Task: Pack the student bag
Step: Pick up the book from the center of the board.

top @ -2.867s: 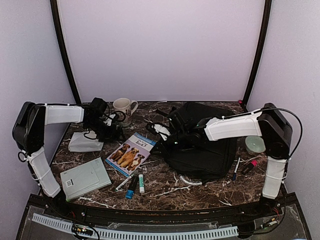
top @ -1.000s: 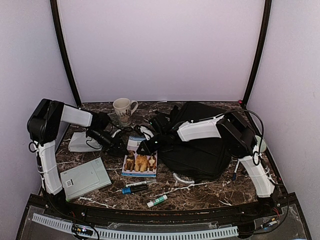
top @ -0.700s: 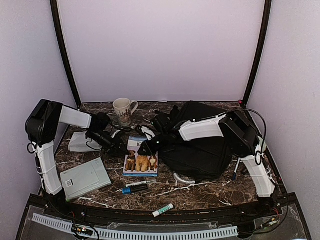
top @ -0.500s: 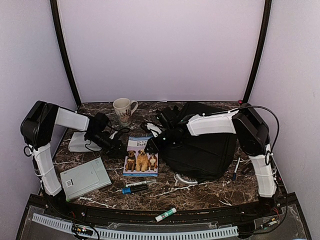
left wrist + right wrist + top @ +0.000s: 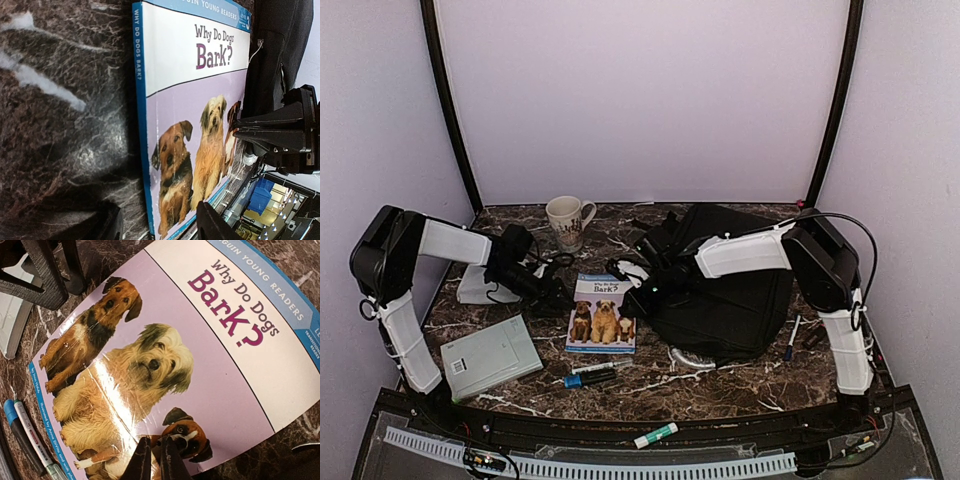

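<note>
Table (image 5: pixel 740 385): dark marble top; the bare parts are near right, in front of the bag, and a strip between book and box.
Student bag (image 5: pixel 730 300): black, lies on the right half; its left edge is just beside the book.
Book (image 5: pixel 603 312): flat at centre, cover with dogs up, near edge close to the markers.
Grey box (image 5: pixel 490 357): near left, apart from the book.
Mug (image 5: pixel 567 220): far, left of centre.
Left gripper (image 5: pixel 157 220): low at the book's left edge, fingers apart, gripping nothing.
Right gripper (image 5: pixel 156 457): over the book's right side, fingers nearly together, nothing seen between.
Markers (image 5: pixel 592 377): near the book's near edge.
Glue stick (image 5: pixel 655 435): off the table's near edge, on the black frame.
</note>
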Controlling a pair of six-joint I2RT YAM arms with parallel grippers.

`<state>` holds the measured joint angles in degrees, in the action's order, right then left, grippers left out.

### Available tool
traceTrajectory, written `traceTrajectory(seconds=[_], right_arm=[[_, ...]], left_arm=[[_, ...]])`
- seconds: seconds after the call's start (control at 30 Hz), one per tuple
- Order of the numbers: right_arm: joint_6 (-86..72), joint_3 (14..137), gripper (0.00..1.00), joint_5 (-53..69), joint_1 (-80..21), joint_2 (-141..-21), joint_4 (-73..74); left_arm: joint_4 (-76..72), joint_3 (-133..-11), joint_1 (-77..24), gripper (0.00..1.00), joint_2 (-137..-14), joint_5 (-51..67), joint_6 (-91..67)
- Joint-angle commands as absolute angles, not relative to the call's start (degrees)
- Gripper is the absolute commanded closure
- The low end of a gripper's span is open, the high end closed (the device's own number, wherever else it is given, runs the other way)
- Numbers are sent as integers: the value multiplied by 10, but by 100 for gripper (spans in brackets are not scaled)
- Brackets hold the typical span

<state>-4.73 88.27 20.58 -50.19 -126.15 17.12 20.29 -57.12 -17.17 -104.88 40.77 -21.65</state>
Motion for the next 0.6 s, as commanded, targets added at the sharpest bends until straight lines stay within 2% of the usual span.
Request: traceTrajectory(seconds=[0.0, 0.2, 0.57], right_arm=[[-57, 871, 94, 178, -504, -1301, 203], [-76, 875, 100, 203, -505, -1358, 213], [-92, 895, 100, 230, -504, -1401, 219]], left_arm=[[202, -544, -174, 47, -1045, 365, -219], [164, -547, -204, 46, -1087, 395, -246], [46, -529, -220, 52, -1104, 477, -329]])
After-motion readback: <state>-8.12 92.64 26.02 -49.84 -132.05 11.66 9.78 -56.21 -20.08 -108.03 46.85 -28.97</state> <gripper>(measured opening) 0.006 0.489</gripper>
